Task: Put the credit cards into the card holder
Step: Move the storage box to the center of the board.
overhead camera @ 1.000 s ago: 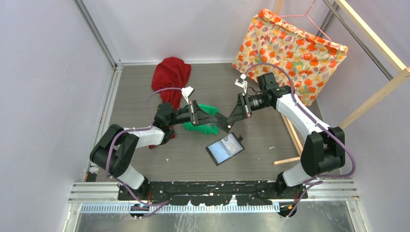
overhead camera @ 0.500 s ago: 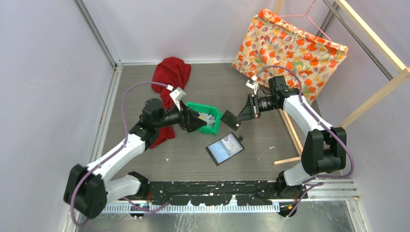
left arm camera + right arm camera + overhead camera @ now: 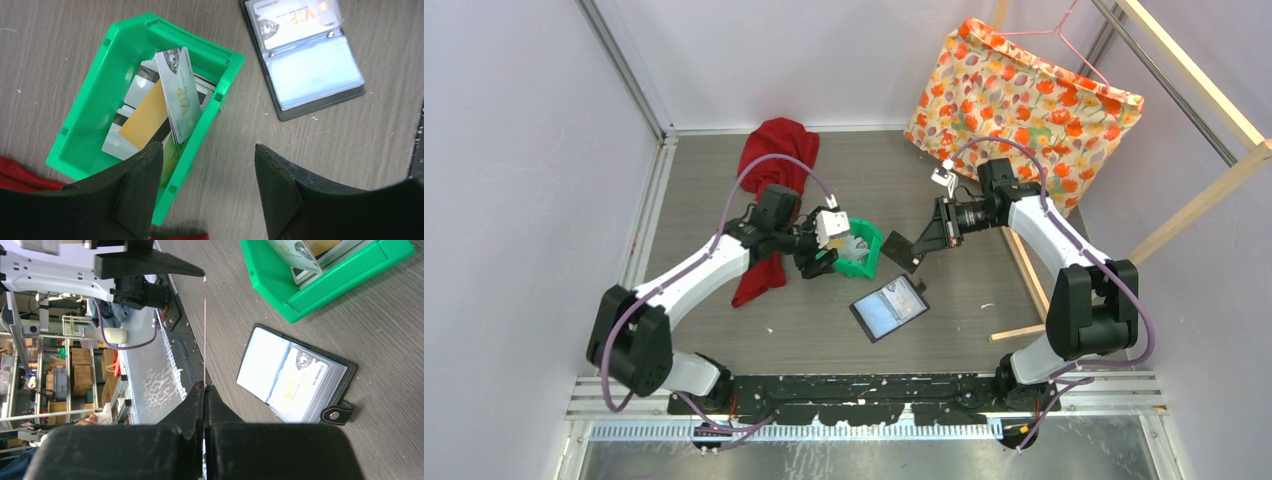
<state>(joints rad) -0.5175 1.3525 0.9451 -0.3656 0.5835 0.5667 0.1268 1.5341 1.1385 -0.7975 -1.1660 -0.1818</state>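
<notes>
Card (image 3: 204,330) edge-on in right claw (image 3: 205,386); flat face overhead.

A green plastic bin (image 3: 80,125) sits askew on the grey wood-grain tabletop (image 3: 45,45), holding a loose pile of thin flat cards (image 3: 160,115): a silver-grey card printed VIP (image 3: 179,95) on top, a yellow-orange card (image 3: 145,120) beneath it, white cards (image 3: 132,92) lower still. To its right, apart from it, a black folding card holder (image 3: 305,60) lies opened flat, one grey card (image 3: 292,17) in its upper clear pocket. The left gripper (image 3: 207,147) hangs above, its dark fingers (image 3: 135,200) spread wide with nothing between them. A red cloth (image 3: 20,177) shows at the lower left
</notes>
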